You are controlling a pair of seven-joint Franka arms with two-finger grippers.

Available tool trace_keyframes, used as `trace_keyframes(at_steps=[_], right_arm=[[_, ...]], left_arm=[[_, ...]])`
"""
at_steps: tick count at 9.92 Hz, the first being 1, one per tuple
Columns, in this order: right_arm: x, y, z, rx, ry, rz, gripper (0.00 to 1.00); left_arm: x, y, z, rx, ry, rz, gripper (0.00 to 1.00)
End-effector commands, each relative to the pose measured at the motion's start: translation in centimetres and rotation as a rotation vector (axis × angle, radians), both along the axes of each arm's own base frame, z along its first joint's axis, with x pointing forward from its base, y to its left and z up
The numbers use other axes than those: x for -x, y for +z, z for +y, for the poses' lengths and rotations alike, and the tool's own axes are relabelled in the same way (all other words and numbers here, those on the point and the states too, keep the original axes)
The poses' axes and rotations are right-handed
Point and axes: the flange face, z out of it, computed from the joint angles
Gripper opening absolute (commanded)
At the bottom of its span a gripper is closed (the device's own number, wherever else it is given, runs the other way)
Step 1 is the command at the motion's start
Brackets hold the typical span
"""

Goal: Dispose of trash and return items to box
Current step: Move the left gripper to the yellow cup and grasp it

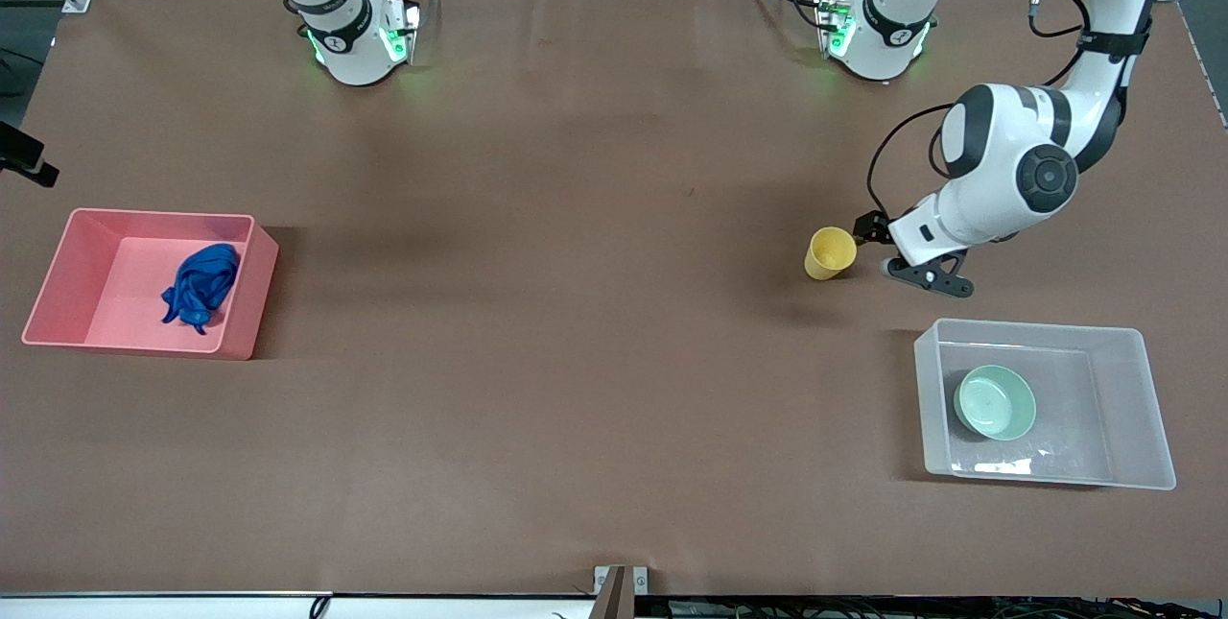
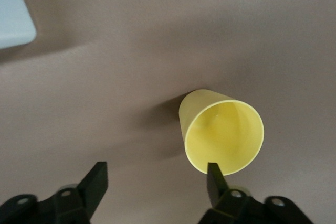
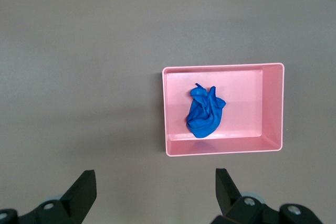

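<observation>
Front view — your left gripper (image 1: pixel 875 245) beside yellow cup (image 1: pixel 830 252), fingers apart, one at rim; cup farther than clear box (image 1: pixel 1146 408) holding mint bowl (image 1: pixel 995 402). Right gripper (image 3: pixel 155 190) spread wide — high over table near pink tub (image 3: pixel 273 103) with blue cloth (image 3: pixel 206 113).

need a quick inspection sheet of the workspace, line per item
surface: brown table cover, flat, some creases
job's things: blue cloth in pink tub; green bowl in clear tub; yellow cup upright on the table, farther from the camera than the clear tub
clutter: nothing seen
grippers: left gripper at the cup, fingers open, one at the rim; right gripper open, over the table near the pink tub
cables: black cable on left arm
surroundings: metal frame at the table corners
</observation>
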Motion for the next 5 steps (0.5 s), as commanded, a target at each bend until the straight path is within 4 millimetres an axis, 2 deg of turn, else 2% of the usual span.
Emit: trace_keyframes(at_steps=[1,2,3,4,5], right_arm=[[0.1,0.8,0.2,0.015,0.007,-0.013,1.0],[0.1,0.8,0.3,0.015,0.004,-0.013,1.0],[0.1,0.7,0.3,0.015,0.004,-0.013,1.0],[0.0,0.9,0.0,0.019,0.012,-0.024,1.0],[-0.1,0.9,0.2,0.015,0.014,-0.03,1.0]], left_arm=[[0.9,-3.8,-1.1,-0.016,-0.026,0.021,0.65],[1.1,-4.6,-1.3,-0.015,-0.028,0.019,0.58],[1.2,-5.2,-1.6,-0.014,-0.031,0.017,0.46],[1.5,-5.6,-1.9,-0.013,-0.036,0.026,0.23],[1.5,-5.5,-1.9,-0.013,-0.037,0.024,0.06]])
